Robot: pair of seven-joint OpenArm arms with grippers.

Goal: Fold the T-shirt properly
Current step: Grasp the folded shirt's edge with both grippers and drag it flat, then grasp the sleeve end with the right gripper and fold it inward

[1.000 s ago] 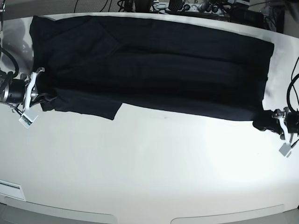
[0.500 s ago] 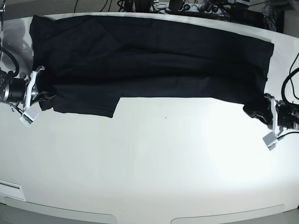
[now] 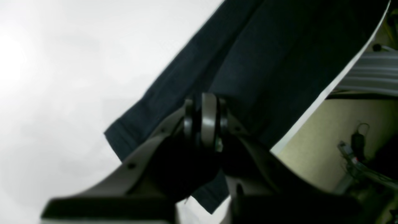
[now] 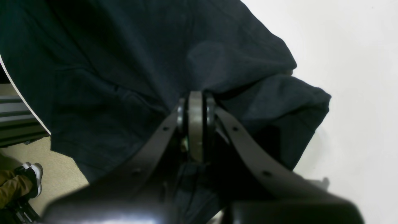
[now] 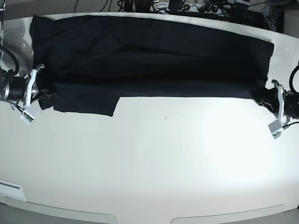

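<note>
Near hem of T-shirt [image 5: 154, 60] has been pulled up toward table's [image 5: 154, 158] far edge. Cloth is pinched by left gripper [image 5: 265, 98] and right gripper [image 5: 42, 91]; lengthwise fold underway.

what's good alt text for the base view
A black T-shirt lies stretched across a white table, both grippers shut on its near edge: the right gripper at the picture's left end, the left gripper at its right end.
</note>
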